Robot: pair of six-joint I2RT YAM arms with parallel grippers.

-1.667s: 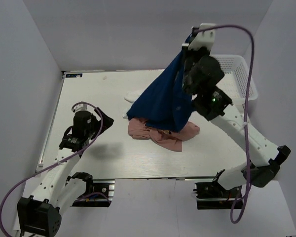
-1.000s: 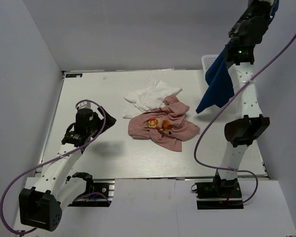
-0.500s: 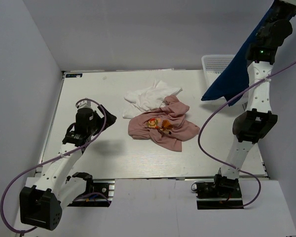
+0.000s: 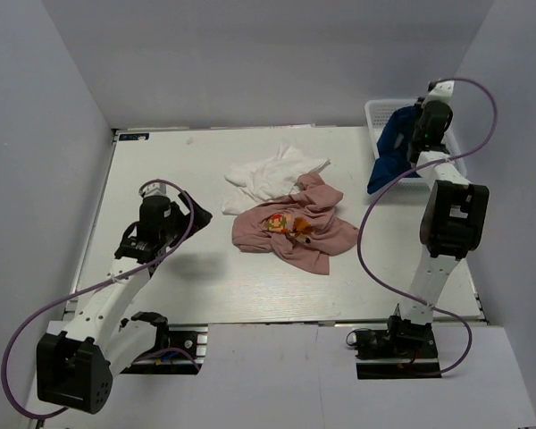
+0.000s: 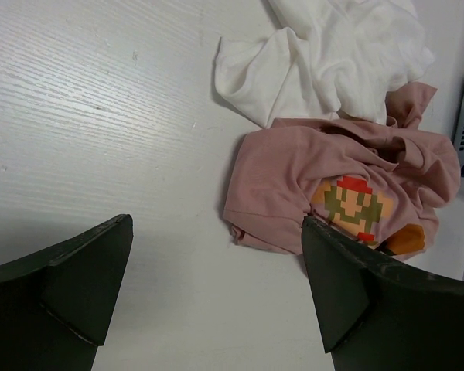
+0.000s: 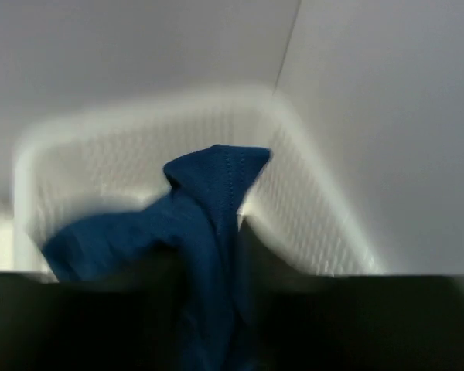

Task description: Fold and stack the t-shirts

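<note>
The white wood-grain table (image 4: pixel 205 286) sits boxed in by pale grey walls on the left, far and right sides, with both arm bases at its near edge. The near strip of the table is bare board. Near the left edge the left gripper (image 5: pixel 215 232) hovers above the surface with its jaws spread wide and nothing between them.

Around the middle lies the crumpled pink t-shirt (image 4: pixel 290 231), its yellow-orange pixel print (image 5: pixel 348 207) facing up. The rumpled white t-shirt (image 4: pixel 268 174) touches its far side, and the pink cloth overlaps it slightly. Bare table runs round this pair towards the left, far and right edges.

In the far right corner stands the white mesh basket (image 4: pixel 375 109). The navy t-shirt (image 4: pixel 391 150) hangs over its near left rim, partly inside. The right gripper (image 4: pixel 418 130) is at the cloth, but blur leaves it unclear whether the jaws are clamped or let go.
</note>
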